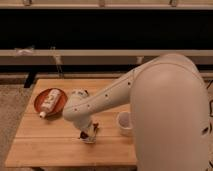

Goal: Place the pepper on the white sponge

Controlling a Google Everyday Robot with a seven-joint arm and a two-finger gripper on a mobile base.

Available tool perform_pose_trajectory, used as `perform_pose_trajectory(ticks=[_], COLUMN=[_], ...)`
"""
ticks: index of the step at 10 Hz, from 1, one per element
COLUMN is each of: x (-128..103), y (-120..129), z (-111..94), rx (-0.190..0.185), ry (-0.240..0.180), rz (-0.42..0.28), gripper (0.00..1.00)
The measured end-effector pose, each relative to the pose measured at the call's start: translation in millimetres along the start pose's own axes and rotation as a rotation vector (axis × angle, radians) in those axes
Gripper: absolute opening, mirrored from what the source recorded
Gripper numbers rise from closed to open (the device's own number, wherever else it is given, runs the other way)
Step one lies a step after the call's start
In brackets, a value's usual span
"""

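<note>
claw low over the sponge at the desk's front

a wooden desk [40,145] stands before a dark wall crossed by pale horizontal rails. at its back left a round reddish-brown plate [41,102] carries a white tube with a red label [50,101]. the robot's big white arm [100,102] sweeps in from the right and bends down to the front middle of the desk, where the claw [88,133] sits low over the white sponge [91,138]. a dark red bit at the claw tip looks like the pepper [84,134], right on or just above the sponge. whether the claw grips it or stands parted, i cannot tell. a white cup [123,122] stands just right of the claw.
</note>
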Motion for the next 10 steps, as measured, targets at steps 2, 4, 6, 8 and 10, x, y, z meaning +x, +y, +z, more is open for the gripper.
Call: perform_pose_trajectory(ticks=[2,4,6,8,10], x=[1.0,1.3,0.6,0.1,1.4], y=[1.2,2.8,3.2,2.5,1.6], z=[3.0,5.8,7.5,6.1,0.4], rx=[-0.007,-0.015,-0.019,-0.023,-0.023], ry=[-0.002,-0.007,-0.011,-0.008,0.000], rz=[0.003,0.005,0.003,-0.002,-0.006], gripper=[0.51,0.69,0.73,0.73,0.73])
